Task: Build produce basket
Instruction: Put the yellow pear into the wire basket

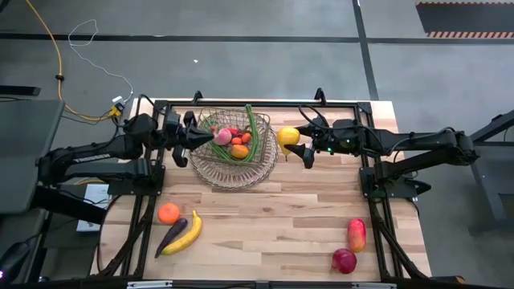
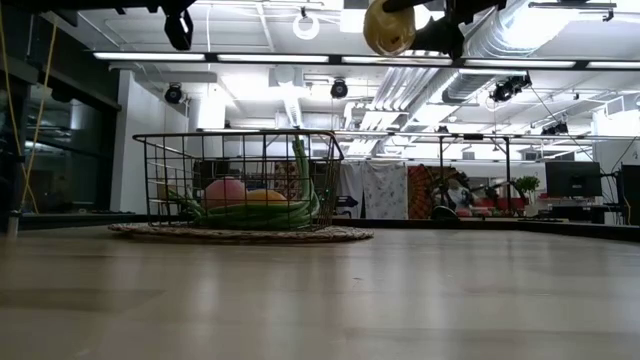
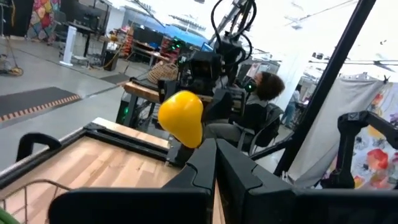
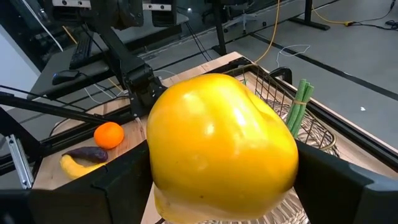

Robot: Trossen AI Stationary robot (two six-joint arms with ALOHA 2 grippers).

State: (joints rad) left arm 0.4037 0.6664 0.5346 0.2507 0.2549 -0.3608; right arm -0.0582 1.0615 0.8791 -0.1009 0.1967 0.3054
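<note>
Basket of bronze-grey wire mesh [image 1: 233,172] sits near the far edge of the wooden counter [image 1: 273,217], about midway along it, already holding long green beans [image 1: 253,128], a pink-red round fruit [image 1: 222,137] and some small orange pieces. And here comes the next item: the right pincer [image 1: 299,144] hangs just beside the basket's right rim, raised off the counter, its two dark fingers spread wide and clamped on a smooth yellow pear-shaped fruit [image 4: 224,149]. The right wrist view is almost filled by that fruit, with the basket rim beyond it.

The left pincer [image 1: 183,144] waits at the basket's left rim, fingers shut and empty.

Still waiting on the counter: a round orange [image 1: 169,213], a dark purple eggplant [image 1: 171,235] and a curved yellow banana [image 1: 186,234] lie clustered near the front left corner, with a longish red-and-yellow fruit and a round red one [image 1: 350,245] near the front right corner.

My read: this is the carry step, fruit lifted and not yet over the mesh. The next move calls for a short travel toward the basket's middle, clearing the rim, then a lowering before the fingers let go. The upright green beans along the right wall look like the thing to steer around, and a drop from this height could bounce the fruit out.
</note>
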